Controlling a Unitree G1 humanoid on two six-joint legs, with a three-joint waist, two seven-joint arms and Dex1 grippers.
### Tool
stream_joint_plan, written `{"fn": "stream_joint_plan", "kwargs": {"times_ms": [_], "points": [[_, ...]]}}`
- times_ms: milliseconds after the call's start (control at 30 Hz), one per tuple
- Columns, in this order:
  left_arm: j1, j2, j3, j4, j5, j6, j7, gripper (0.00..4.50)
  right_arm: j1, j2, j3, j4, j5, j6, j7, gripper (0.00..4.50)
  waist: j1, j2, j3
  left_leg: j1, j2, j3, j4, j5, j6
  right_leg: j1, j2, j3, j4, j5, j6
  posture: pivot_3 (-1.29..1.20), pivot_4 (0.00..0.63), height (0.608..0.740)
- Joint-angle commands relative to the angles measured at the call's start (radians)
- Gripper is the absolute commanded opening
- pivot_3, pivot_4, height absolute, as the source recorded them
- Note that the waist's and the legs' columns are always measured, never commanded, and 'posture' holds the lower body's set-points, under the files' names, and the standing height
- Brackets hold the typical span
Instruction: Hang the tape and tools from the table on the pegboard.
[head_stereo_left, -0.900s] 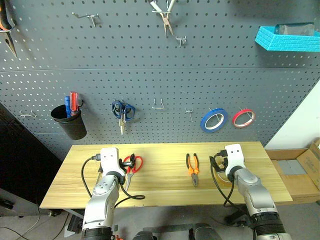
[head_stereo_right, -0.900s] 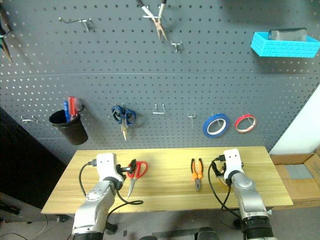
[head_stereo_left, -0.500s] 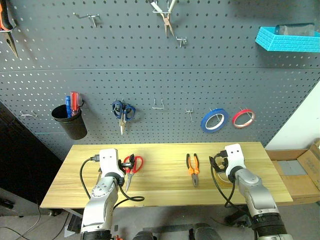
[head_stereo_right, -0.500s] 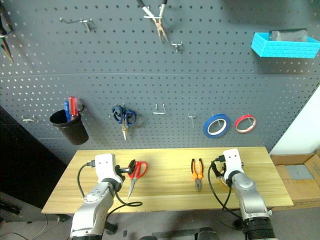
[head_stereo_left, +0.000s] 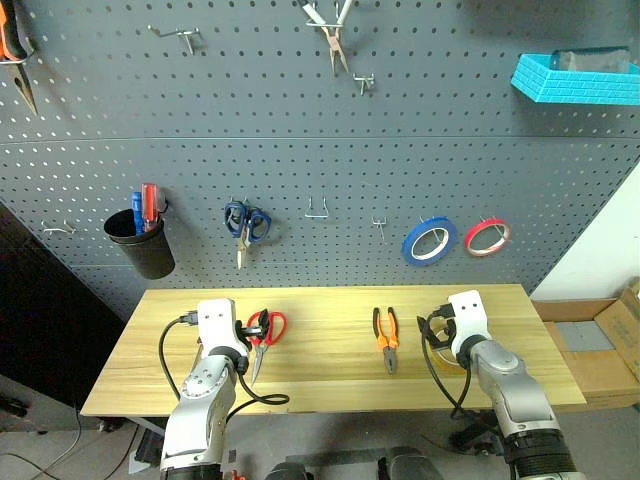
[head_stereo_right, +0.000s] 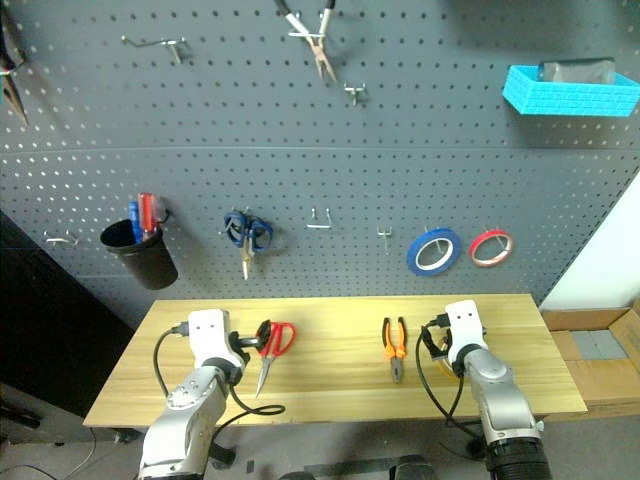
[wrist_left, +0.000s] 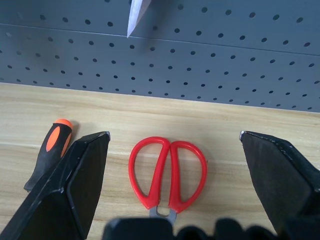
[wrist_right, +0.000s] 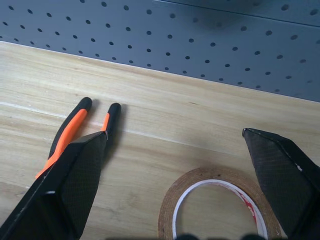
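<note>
On the light wooden table (head_stereo_left: 320, 372) lie the red-handled scissors (wrist_left: 168, 170), the orange-handled screwdriver (wrist_left: 50, 151) and the orange-and-black pliers (head_stereo_left: 385, 339). My left gripper (wrist_left: 174, 134) hovers open over the scissors' handles, with the screwdriver beside its one finger. Over the yellow tape ring (wrist_right: 215, 207), which lies flat on the table, my right gripper (wrist_right: 174, 132) is also open. The pliers' handles (wrist_right: 75, 132) lie by one of its fingers. Behind the table rises the dark grey pegboard (head_stereo_left: 320, 160).
On the pegboard hang a black cup (head_stereo_left: 140, 247) with red and blue screwdrivers, blue scissors (head_stereo_left: 245, 224), a blue tape ring (head_stereo_left: 428, 240), a red tape ring (head_stereo_left: 486, 236), needle-nose pliers (head_stereo_left: 332, 35) and a cyan bin (head_stereo_left: 575, 76). Bare hooks (head_stereo_left: 316, 210) sit mid-board. Cardboard boxes (head_stereo_left: 600, 345) stand right.
</note>
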Motion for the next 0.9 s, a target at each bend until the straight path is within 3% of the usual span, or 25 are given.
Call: {"fn": "stream_joint_plan", "kwargs": {"times_ms": [33,167,333,633,900], "points": [[-0.006,0.021,-0.029,-0.056,-0.005,-0.009,-0.041,4.48,0.001,-0.02,-0.018,-0.07,0.027,0.039,0.02,4.5,0.0,0.0,0.001,0.0,0.0,0.0,0.0,0.0,0.0,0.0,0.0,0.0,0.0,0.0,0.0,-0.05,0.046,0.74],[-0.054,0.106,-0.142,-0.07,-0.023,-0.017,-0.232,4.48,0.001,-0.043,-0.029,-0.12,0.078,0.13,0.069,4.5,-0.003,0.0,0.007,0.0,0.0,0.0,0.0,0.0,0.0,0.0,0.0,0.0,0.0,0.0,0.0,-0.06,0.066,0.74],[-0.209,0.228,-0.379,-0.019,-0.026,-0.024,-0.576,4.48,-0.022,-0.108,-0.016,-0.168,0.149,0.3,0.16,4.5,-0.007,0.003,0.041,0.003,-0.001,0.0,0.001,0.0,0.0,0.005,0.0,-0.001,-0.001,-0.001,0.0,-0.12,0.139,0.74],[-0.449,0.19,-0.572,0.236,0.003,-0.089,-0.851,4.48,-0.128,-0.204,-0.006,-0.04,0.167,0.433,0.22,4.5,-0.053,0.002,0.11,-0.001,0.001,0.001,0.001,-0.002,0.003,0.0,0.001,0.0,0.001,-0.001,-0.001,-0.19,0.23,0.74],[-0.572,0.123,-0.601,0.488,0.079,-0.253,-0.896,4.48,-0.221,-0.195,0.0,0.102,0.154,0.4,0.222,4.5,-0.069,0.001,0.152,-0.024,0.005,0.0,0.004,-0.003,0.007,-0.021,-0.002,-0.001,0.001,-0.001,-0.001,-0.21,0.273,0.74]]}}
